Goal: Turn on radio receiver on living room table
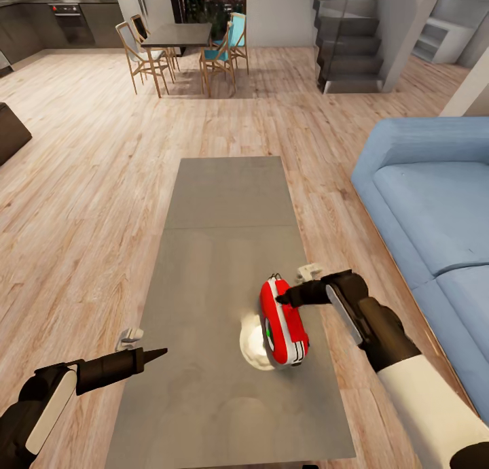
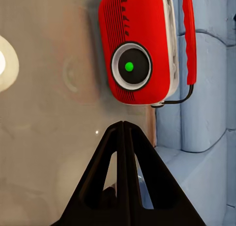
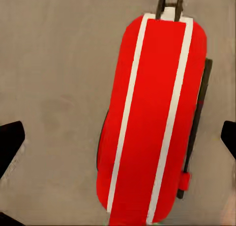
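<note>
The red radio receiver point(image 1: 284, 323) with white sides stands on the near right part of the long grey-brown table point(image 1: 224, 204). Its round dial point(image 2: 131, 66) carries a green dot and faces my left gripper point(image 2: 123, 125), which is shut and empty, level with the table's left edge point(image 1: 155, 353). My right gripper point(image 1: 285, 296) sits right at the radio's upper edge. It is open, with one fingertip point(image 3: 10, 143) on each side of the radio's red and white band point(image 3: 150, 123). The red handle point(image 2: 189, 37) lies along the side toward the sofa.
A blue sofa point(image 1: 435, 211) runs along the table's right side. Light wood floor point(image 1: 88, 183) lies to the left. A dark dining table with chairs point(image 1: 178, 37) and a grey staircase point(image 1: 350, 41) stand far behind. A pale light patch point(image 1: 252, 343) shines on the table by the radio.
</note>
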Controlling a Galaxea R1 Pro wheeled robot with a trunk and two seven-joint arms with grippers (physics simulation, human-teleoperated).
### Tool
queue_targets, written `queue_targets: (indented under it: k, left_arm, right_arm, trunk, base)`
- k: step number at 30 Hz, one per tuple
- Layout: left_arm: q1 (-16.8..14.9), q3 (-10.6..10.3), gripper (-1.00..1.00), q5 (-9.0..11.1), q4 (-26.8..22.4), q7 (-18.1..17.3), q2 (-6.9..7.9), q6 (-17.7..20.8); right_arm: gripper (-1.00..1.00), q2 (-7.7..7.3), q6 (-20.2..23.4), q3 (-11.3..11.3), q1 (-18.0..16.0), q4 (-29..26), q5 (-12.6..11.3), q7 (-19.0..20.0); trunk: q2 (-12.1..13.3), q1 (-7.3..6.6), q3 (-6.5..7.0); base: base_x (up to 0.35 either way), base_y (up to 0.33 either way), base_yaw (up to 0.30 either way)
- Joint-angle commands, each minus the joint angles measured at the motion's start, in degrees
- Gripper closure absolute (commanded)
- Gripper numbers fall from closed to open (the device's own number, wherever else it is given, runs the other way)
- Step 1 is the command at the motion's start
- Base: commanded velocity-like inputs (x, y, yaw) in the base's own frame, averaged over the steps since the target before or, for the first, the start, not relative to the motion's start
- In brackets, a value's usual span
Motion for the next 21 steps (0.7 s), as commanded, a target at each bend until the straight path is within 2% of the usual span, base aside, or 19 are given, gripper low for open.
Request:
queue_targets:
  k: [1, 4, 7, 9, 16, 21]
  left_arm:
    - [0.0, 0.01, 1.0, -0.01, 0.0, 0.0, 0.01, 0.0]
    - [0.0, 0.01, 1.0, -0.03, -0.13, 0.0, 0.08, 0.0]
    - [0.0, 0.02, 1.0, -0.03, -0.44, -0.04, 0.1, 0.0]
    - [0.0, 0.02, 1.0, -0.03, -0.55, -0.04, 0.11, 0.0]
    - [0.0, -0.28, 1.0, -0.16, -0.58, 0.73, 0.04, 0.0]
    - [0.0, -0.27, 1.0, -0.13, -0.68, 1.15, 0.18, 0.06]
  right_arm:
    - [-1.0, -0.01, 0.09, -1.6, 0.01, -2.9, 0.02, 0.01]
    - [-1.0, -0.1, 0.09, -3.78, 0.01, -9.39, 0.06, 0.14]
    - [-1.0, -0.22, 0.09, -4.48, 0.01, -13.48, 0.02, 0.33]
    - [-1.0, -0.43, 0.09, -4.57, 0.01, -14.3, -0.02, 0.36]
    - [-1.0, -2.92, 0.09, -4.7, 0.01, -15.63, -0.02, 0.36]
    - [-1.0, -3.21, 0.09, -4.71, 0.01, -15.73, 0.0, 0.35]
  trunk:
    - [0.0, 0.0, 0.0]
    - [0.0, 0.0, 0.0]
    - [0.0, 0.0, 0.0]
    - [0.0, 0.0, 0.0]
    - [0.0, 0.0, 0.0]
    - [0.0, 0.0, 0.0]
  base:
    - [0.0, 0.0, 0.0]
    - [0.0, 0.0, 0.0]
    - [0.0, 0.0, 0.0]
    - [0.0, 0.0, 0.0]
    - [0.0, 0.0, 0.0]
    - [-0.095, 0.0, 0.0]
